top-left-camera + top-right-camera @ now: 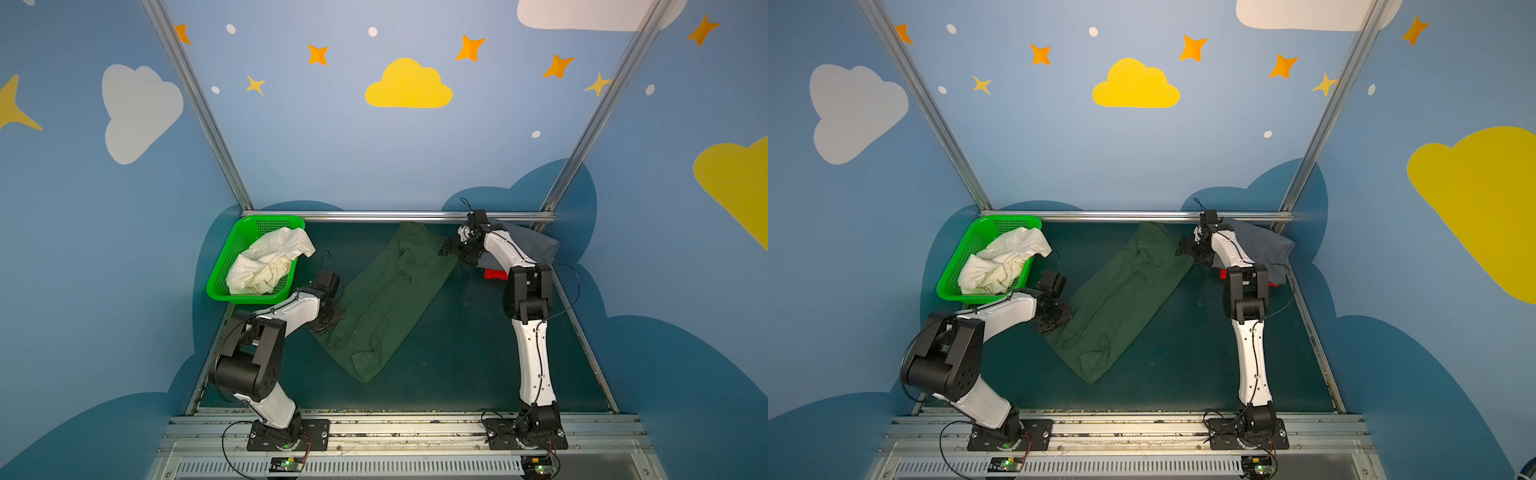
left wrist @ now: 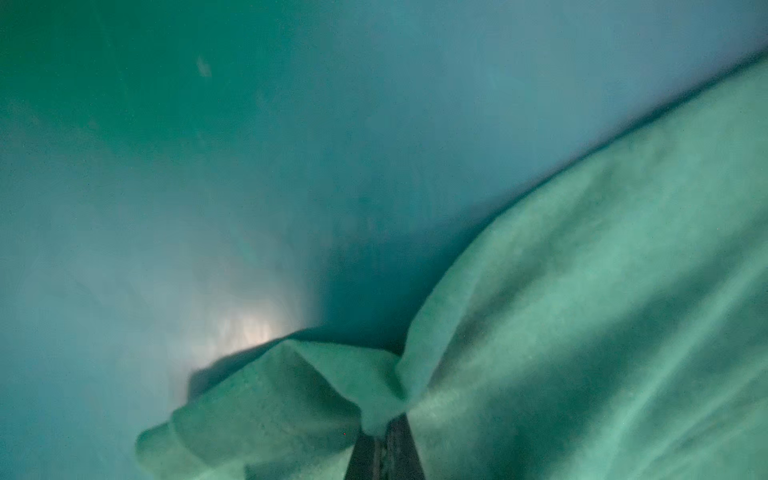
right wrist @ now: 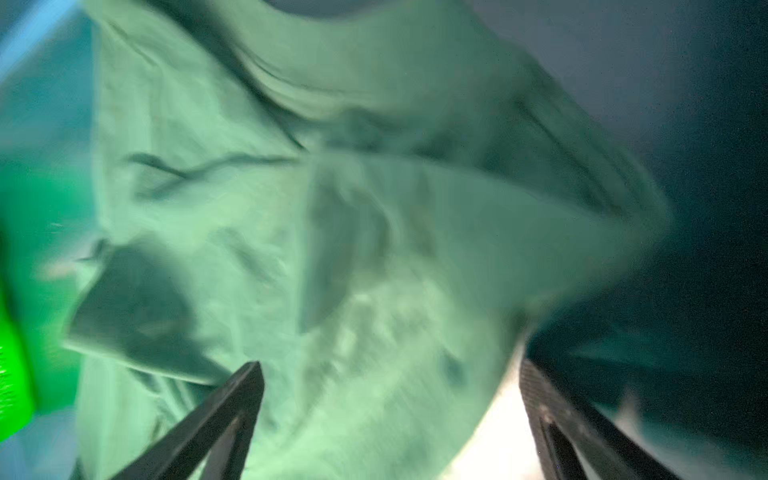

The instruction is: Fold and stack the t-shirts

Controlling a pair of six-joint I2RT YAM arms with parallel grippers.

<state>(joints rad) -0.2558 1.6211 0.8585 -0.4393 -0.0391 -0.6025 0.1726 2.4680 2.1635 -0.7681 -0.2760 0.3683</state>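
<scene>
The dark green t-shirt point(image 1: 384, 299) point(image 1: 1121, 299) lies as a long folded strip slanting across the mat in both top views. My left gripper point(image 1: 328, 322) point(image 1: 1054, 322) sits at its near left edge, and in the left wrist view its jaws point(image 2: 384, 432) are shut on a bunched edge of the green cloth point(image 2: 582, 332). My right gripper point(image 1: 451, 249) point(image 1: 1187, 249) is at the strip's far right corner. It stands open in the right wrist view point(image 3: 390, 374) over the green shirt point(image 3: 374, 208). A grey t-shirt point(image 1: 528, 245) and a red t-shirt point(image 1: 494, 274) lie under the right arm. A cream-white t-shirt point(image 1: 270, 262) fills the basket.
The bright green basket point(image 1: 232, 257) point(image 1: 963, 257) stands at the far left by the back rail point(image 1: 399, 216). The dark teal mat point(image 1: 457, 353) covers the table. Metal rails run along the right side and the front edge.
</scene>
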